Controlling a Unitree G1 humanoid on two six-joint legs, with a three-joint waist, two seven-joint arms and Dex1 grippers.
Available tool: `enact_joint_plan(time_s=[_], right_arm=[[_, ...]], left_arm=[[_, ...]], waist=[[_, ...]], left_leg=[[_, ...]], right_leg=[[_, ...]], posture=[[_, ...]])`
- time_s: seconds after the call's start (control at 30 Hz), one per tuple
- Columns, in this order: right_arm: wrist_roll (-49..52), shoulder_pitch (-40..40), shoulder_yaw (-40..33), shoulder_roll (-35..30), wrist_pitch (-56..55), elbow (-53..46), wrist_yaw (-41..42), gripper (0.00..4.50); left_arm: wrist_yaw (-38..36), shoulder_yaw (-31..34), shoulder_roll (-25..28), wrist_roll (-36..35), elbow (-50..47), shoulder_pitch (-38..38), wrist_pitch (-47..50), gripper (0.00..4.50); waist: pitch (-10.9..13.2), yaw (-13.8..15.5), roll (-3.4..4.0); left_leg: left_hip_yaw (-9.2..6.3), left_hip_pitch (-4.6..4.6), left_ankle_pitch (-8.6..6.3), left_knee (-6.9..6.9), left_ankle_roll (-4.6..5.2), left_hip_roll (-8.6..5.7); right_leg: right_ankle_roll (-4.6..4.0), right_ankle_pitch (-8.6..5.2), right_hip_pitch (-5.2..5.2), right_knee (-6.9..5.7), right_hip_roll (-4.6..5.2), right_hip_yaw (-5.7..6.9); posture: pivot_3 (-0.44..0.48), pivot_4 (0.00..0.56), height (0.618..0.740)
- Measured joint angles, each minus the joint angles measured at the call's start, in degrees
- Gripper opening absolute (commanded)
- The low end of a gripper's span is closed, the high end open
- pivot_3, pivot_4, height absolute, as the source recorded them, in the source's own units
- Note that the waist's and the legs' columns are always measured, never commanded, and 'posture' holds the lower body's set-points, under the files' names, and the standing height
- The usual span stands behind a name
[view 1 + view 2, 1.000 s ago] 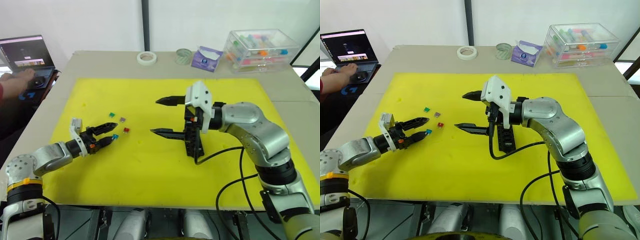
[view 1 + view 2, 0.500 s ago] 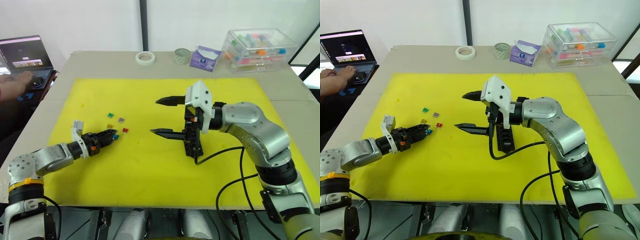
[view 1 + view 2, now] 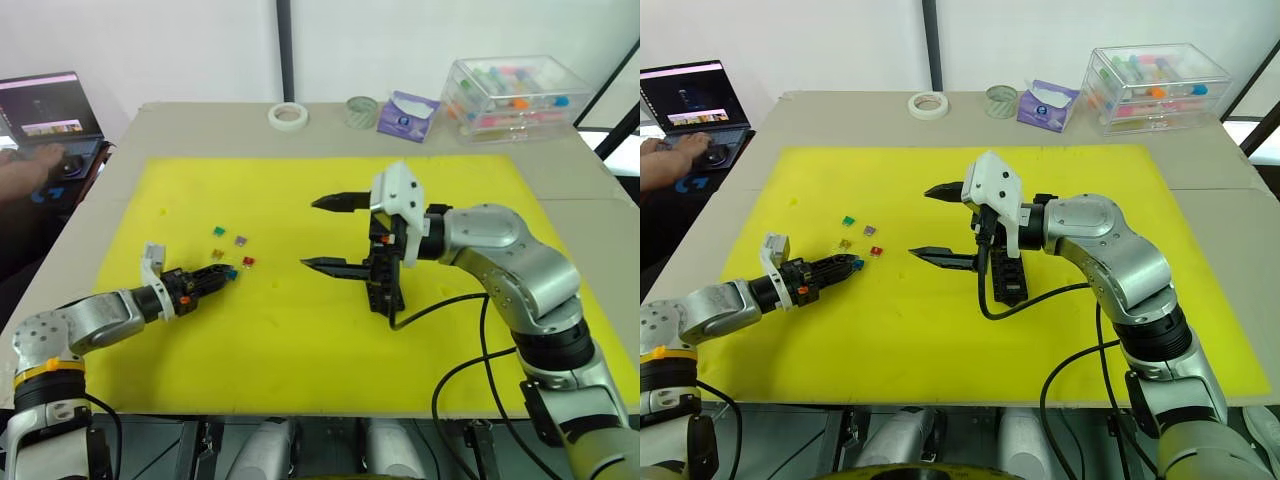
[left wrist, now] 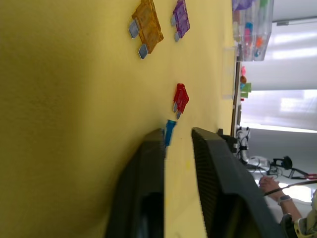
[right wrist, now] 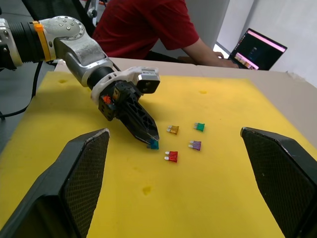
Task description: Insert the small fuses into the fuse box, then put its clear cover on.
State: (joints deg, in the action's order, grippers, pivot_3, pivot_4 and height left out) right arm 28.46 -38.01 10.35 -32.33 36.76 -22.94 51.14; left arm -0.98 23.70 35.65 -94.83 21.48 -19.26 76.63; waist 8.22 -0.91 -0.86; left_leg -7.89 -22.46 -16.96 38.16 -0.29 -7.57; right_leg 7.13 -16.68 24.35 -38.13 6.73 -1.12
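Several small fuses lie on the left part of the yellow mat point(image 3: 300, 340): green point(image 3: 218, 229), purple point(image 3: 241, 240), orange point(image 3: 217, 254), red point(image 3: 248, 261) and blue point(image 3: 231, 272). My left gripper point(image 3: 222, 275) lies low over the mat, its fingers point(image 4: 148, 163) drawn in on the blue fuse point(image 4: 170, 133) at their tips. My right gripper point(image 3: 312, 233) hovers wide open above the mat's middle, holding nothing. The black fuse box point(image 3: 385, 285) stands just behind its fingers, partly hidden by the wrist. The clear cover shows faintly on the mat's far part.
At the table's back stand a tape roll point(image 3: 287, 115), a glass jar point(image 3: 361, 111), a purple packet point(image 3: 405, 115) and a big clear storage case point(image 3: 515, 95). A person's hand point(image 3: 25, 170) works a laptop point(image 3: 45, 110) at far left.
My left gripper's fingers have closed from wide apart onto the blue fuse. The right arm has stayed put.
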Motion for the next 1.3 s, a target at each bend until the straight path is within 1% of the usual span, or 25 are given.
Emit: enact_joint_plan(time_s=[0.07, 0.1, 0.23, 0.43, 0.57, 0.67, 0.77, 0.87, 0.97, 1.0, 1.1, 1.17, 1.3], right_arm=[[0.0, 0.02, 0.0, -0.03, -0.01, -0.03, -0.03, 4.5], [-0.02, 0.02, -0.04, -0.12, -0.01, -0.03, -0.06, 4.5], [-0.02, 0.04, -0.02, -0.11, -0.01, -0.03, -0.03, 4.5], [-0.01, 0.05, -0.02, -0.14, -0.01, -0.03, 0.04, 4.5], [0.84, 0.07, -0.24, -0.56, 0.72, -0.03, 0.44, 4.5], [4.25, 0.14, -2.75, -2.01, 3.58, -0.04, 1.32, 4.5], [7.35, 0.12, -5.6, -3.88, 6.49, -0.04, 2.21, 4.5], [10.59, 0.01, -7.41, -5.22, 9.61, 0.04, 2.97, 4.5], [13.84, -0.55, -8.69, -7.23, 13.53, 0.9, 4.12, 4.5], [14.6, -0.8, -9.0, -7.68, 14.42, 1.06, 4.3, 4.5], [19.18, -1.72, -10.72, -8.18, 19.39, 2.02, 4.37, 4.5], [21.67, -1.72, -12.05, -8.36, 21.78, 2.83, 4.2, 4.5], [24.41, -2.47, -13.92, -8.48, 24.58, 5.31, 3.12, 4.5]], left_arm=[[-0.66, -4.22, 2.66, -2.94, -1.81, 2.07, -4.65, 0.02], [-0.83, -4.46, 2.62, -3.2, -1.81, 2.08, -4.96, 0.02], [-1.39, -3.8, 2.36, -2.34, -0.18, 1.05, -2.88, 0.02], [-2.55, -2.98, 2.09, -1.42, -0.71, 0.97, -1.57, 0.02], [-4.74, -2.79, 3.24, -1.63, -4.77, 1.88, 1.61, 0.02], [-9.05, -3.16, 6.41, -1.79, -11.32, 2.86, 4.55, 0.02], [-14.0, -2.88, 8.76, -1.2, -18.13, 2.66, 4.84, 0.02], [-19.55, -2.41, 8.55, 2.09, -25.41, 2.39, 0.52, 0.02], [-26.91, -2.77, 6.88, 9.1, -32.67, 0.09, -7.15, 0.02], [-28.38, -3.23, 6.77, 10.51, -33.94, -0.97, -8.51, 0.02], [-33.16, -6.3, 6.03, 15.14, -36.02, -5.34, -12.54, 0.02], [-36.04, -8.22, 5.49, 18.65, -37.16, -5.3, -15.17, 0.02], [-43.12, -13.88, 4.05, 28.22, -41.16, -5.13, -23.14, 0.02]], waist=[[-0.01, -0.09, 0.01], [-0.03, -0.07, 0.07], [-0.03, -0.06, 0.08], [-0.03, -0.06, 0.08], [-0.02, -0.02, 0.07], [0.01, 0.12, 0.03], [0.02, 0.23, 0.05], [0.03, 0.15, 0.06], [0.05, 0.34, 0.07], [0.05, 0.37, 0.07], [0.05, 0.31, 0.07], [0.05, 0.14, 0.07], [0.07, 0.22, 0.09]], left_leg=[[0.0, 0.01, 0.0, -0.02, 0.0, 0.03], [0.03, 0.01, 0.0, -0.04, 0.0, 0.02], [0.03, 0.01, 0.0, -0.04, 0.0, 0.03], [0.03, 0.01, 0.0, -0.04, 0.0, 0.02], [0.03, 0.0, 0.0, -0.04, 0.0, 0.02], [0.02, -0.02, 0.0, -0.03, 0.0, 0.02], [0.02, -0.02, 0.0, -0.04, 0.0, 0.02], [0.04, -0.02, 0.0, -0.07, 0.0, 0.04], [0.06, -0.03, 0.0, -0.05, 0.0, 0.04], [0.06, -0.03, 0.0, -0.05, 0.0, 0.04], [0.06, -0.03, 0.0, -0.06, 0.0, 0.05], [0.07, -0.03, -0.01, -0.14, 0.0, 0.06], [0.09, -0.04, 0.0, -0.15, 0.0, 0.07]], right_leg=[[0.0, 0.0, 0.0, 0.0, 0.01, -0.04], [0.0, 0.0, 0.02, 0.0, 0.0, -0.07], [0.0, 0.0, 0.02, 0.01, -0.03, -0.06], [0.0, 0.0, 0.02, 0.01, -0.03, -0.06], [0.0, 0.0, 0.02, 0.01, -0.02, -0.06], [0.0, 0.0, 0.01, 0.04, -0.01, -0.06], [-0.01, 0.0, -0.02, 0.11, 0.0, -0.06], [-0.01, -0.01, -0.01, 0.14, -0.01, -0.06], [-0.01, -0.01, -0.05, 0.18, 0.01, -0.05], [-0.01, -0.01, -0.06, 0.19, 0.01, -0.05], [-0.01, -0.01, -0.09, 0.21, 0.01, -0.04], [-0.01, -0.01, -0.05, 0.26, 0.0, -0.05], [-0.01, 0.0, -0.06, 0.28, 0.0, -0.04]], posture=[[0.0, 0.15, 0.74], [0.0, 0.15, 0.74], [0.0, 0.15, 0.74], [0.0, 0.15, 0.74], [0.0, 0.15, 0.74], [0.0, 0.15, 0.74], [0.0, 0.15, 0.74], [0.0, 0.15, 0.74], [0.0, 0.15, 0.74], [0.0, 0.15, 0.74], [0.0, 0.15, 0.74], [0.0, 0.15, 0.74], [0.0, 0.15, 0.74]])
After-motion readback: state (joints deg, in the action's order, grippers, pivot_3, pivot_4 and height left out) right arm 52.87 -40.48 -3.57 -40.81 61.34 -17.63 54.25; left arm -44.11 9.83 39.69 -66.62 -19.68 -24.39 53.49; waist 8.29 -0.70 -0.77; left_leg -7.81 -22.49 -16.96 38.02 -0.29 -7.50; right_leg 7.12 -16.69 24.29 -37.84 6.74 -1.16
